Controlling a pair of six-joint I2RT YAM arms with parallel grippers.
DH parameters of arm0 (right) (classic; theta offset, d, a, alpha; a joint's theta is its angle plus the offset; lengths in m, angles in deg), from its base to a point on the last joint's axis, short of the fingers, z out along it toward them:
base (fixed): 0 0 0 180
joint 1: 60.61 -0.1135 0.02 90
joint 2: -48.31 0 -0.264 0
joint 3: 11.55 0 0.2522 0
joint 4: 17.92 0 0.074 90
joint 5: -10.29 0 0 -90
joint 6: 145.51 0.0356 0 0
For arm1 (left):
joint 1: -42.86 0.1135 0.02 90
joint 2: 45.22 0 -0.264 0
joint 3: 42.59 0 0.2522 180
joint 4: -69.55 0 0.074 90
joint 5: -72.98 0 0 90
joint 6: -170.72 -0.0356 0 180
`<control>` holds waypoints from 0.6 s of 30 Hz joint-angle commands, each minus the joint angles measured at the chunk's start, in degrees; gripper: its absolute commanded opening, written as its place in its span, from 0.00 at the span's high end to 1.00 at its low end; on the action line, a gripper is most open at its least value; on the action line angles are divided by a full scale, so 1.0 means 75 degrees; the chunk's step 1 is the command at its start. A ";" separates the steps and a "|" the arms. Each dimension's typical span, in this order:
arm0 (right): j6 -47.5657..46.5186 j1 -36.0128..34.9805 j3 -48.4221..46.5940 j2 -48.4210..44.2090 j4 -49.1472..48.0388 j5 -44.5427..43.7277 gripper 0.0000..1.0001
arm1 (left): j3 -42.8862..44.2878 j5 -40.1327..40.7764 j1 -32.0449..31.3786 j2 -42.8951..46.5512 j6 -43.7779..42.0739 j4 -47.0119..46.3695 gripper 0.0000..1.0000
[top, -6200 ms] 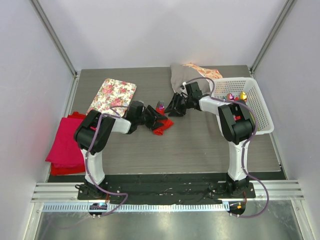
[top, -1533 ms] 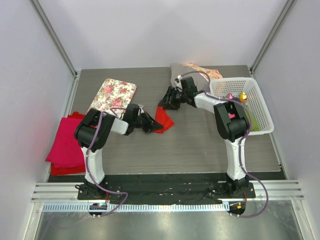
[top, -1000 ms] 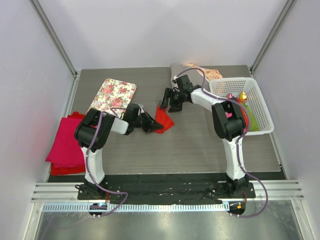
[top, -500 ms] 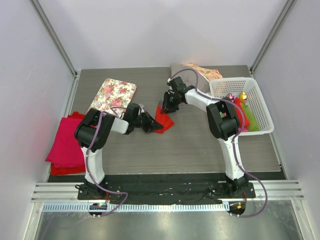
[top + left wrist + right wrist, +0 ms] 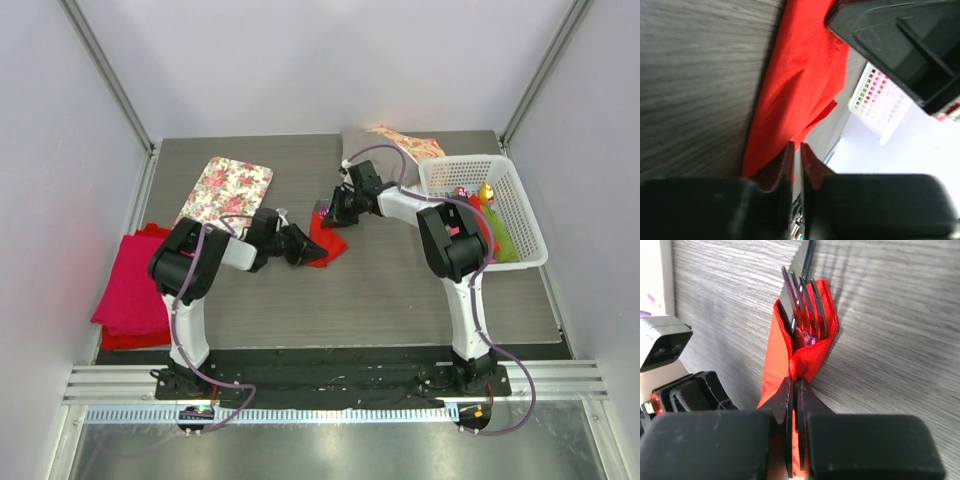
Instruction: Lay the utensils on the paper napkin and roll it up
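The paper napkin (image 5: 325, 243) lies bright red and partly folded at mid-table. In the right wrist view it (image 5: 774, 352) wraps the utensils. Dark fork tines (image 5: 805, 300) and a grey blade tip (image 5: 806, 257) poke out of its far end. My right gripper (image 5: 336, 214) (image 5: 796, 385) is shut on a pinched fold of the napkin's upper side. My left gripper (image 5: 303, 250) (image 5: 796, 146) sits at the napkin's (image 5: 795, 90) left edge. Its jaws are pressed almost together on that edge, with only a hairline slit.
A floral board (image 5: 225, 190) lies at the back left and a magenta cloth stack (image 5: 130, 290) at the left edge. A white basket (image 5: 490, 205) with coloured items stands on the right. Bunched cloths (image 5: 385, 145) sit behind the right arm.
My right gripper came down from just behind the napkin and closed on its folded upper side. The left arm and the napkin stayed in place.
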 commanded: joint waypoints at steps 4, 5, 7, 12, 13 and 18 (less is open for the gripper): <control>0.0224 0.0085 0.1059 -0.0708 -0.1337 0.0537 0.99 | -0.0138 0.0358 0.0084 0.0867 -0.0357 -0.0438 0.68; 0.0236 0.0085 0.1164 -0.0755 -0.1408 0.0549 0.99 | -0.0184 0.0358 0.0108 0.0960 -0.0392 -0.0484 0.65; 0.0271 0.0120 0.1258 -0.0802 -0.1618 0.0642 0.99 | -0.0266 0.0393 0.0143 0.1335 -0.0497 -0.0566 0.56; 0.0411 0.0144 0.1657 -0.1176 -0.2308 0.0900 0.99 | -0.0536 0.0546 0.0552 0.2155 -0.0883 -0.0579 0.28; 0.0458 0.0144 0.1726 -0.1235 -0.2415 0.0924 0.99 | -0.0524 0.0569 0.0623 0.2423 -0.1139 -0.0346 0.26; 0.0622 0.0202 0.2032 -0.1528 -0.2931 0.1100 0.99 | -0.0594 0.0826 0.1138 0.3105 -0.1645 0.0089 0.00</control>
